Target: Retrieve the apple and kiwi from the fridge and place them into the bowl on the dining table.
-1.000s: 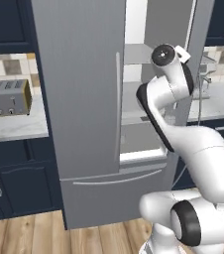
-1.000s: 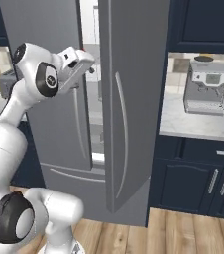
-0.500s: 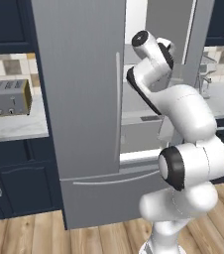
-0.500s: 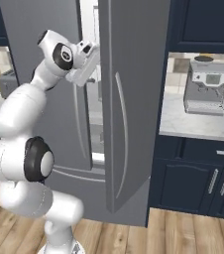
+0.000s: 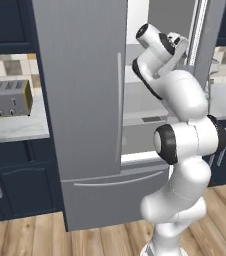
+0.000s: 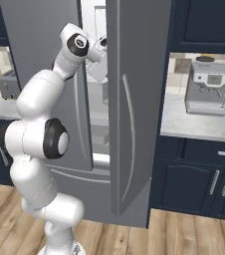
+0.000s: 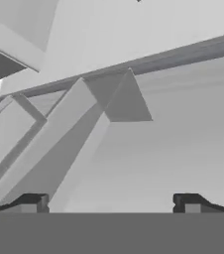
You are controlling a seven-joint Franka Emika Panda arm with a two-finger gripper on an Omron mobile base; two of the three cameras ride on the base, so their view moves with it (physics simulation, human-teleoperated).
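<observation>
The big grey fridge stands with its right door open, and the white arm reaches up into the gap. The claw is spread wide with nothing in it, and it points at the white inside wall and a grey shelf. A toaster sits on the table to the left, and a coffee machine sits to the right.
</observation>
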